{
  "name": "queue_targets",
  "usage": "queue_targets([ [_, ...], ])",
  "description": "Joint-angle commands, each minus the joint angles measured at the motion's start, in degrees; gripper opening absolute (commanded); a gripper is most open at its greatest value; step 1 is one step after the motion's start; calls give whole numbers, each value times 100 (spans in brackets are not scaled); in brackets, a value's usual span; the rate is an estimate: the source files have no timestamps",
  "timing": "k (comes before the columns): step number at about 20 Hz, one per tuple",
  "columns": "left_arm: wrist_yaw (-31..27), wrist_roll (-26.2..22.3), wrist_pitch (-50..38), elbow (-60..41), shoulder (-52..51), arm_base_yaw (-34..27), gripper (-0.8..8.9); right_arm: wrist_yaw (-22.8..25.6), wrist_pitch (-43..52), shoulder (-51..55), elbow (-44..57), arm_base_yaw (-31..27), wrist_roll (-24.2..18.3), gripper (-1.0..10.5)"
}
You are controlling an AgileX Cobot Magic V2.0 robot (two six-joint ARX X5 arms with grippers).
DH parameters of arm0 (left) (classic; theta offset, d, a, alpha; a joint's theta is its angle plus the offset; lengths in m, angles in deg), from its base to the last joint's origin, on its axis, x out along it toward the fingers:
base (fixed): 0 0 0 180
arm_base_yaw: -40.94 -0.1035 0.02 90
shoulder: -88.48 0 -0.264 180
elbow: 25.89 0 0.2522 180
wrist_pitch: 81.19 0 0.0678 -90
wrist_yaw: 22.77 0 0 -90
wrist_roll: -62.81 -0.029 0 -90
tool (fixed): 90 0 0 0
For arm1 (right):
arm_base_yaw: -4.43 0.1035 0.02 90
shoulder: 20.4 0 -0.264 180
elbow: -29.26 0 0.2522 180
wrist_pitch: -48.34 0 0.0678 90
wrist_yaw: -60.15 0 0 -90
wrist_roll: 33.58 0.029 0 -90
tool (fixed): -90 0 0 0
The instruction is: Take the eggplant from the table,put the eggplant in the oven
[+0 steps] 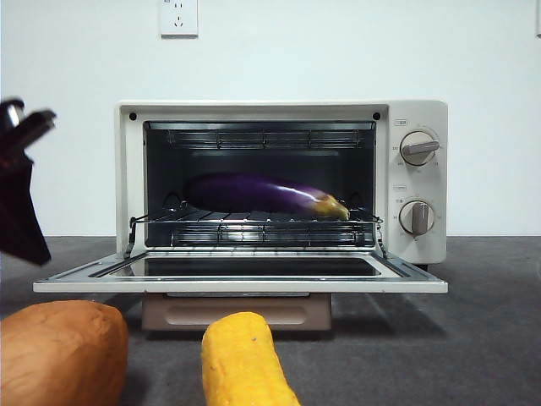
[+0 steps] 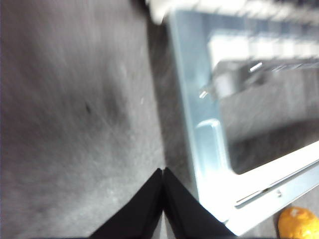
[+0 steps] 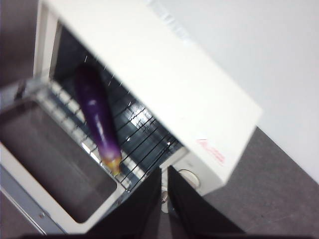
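The dark-purple eggplant [image 1: 254,193] lies along the wire rack inside the cream-white oven [image 1: 254,110], stem tip toward the knobs. No gripper touches it. The oven door [image 1: 245,286] hangs open and flat. In the right wrist view the eggplant [image 3: 97,117] shows on the rack, with my right gripper [image 3: 164,172] shut and empty, high over the knob side of the oven [image 3: 164,74]. At the left edge of the front view my left gripper [image 1: 34,245] is shut and empty. It is over the grey table [image 2: 75,124], beside the door's corner [image 2: 209,149].
An orange-brown sweet potato [image 1: 59,355] and a yellow corn-like cylinder [image 1: 241,364] lie on the table [image 1: 473,338] in front of the open door. The two knobs [image 1: 416,182] are on the oven's right side.
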Motion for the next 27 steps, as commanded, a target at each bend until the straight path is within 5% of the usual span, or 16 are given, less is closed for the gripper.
queue_targets([
  [1,46,-94,-22,28,315,-7,6,-17,2,302,-90,68,402,4],
  [9,850,-289,63,28,866,26,6,50,-31,1095,-90,68,437,4],
  [20,975,-704,413,28,1130,98,6,50,-35,1464,-87,68,437,4],
  [27,1801,-896,463,28,1316,101,6,48,-129,1462,-87,68,437,4],
])
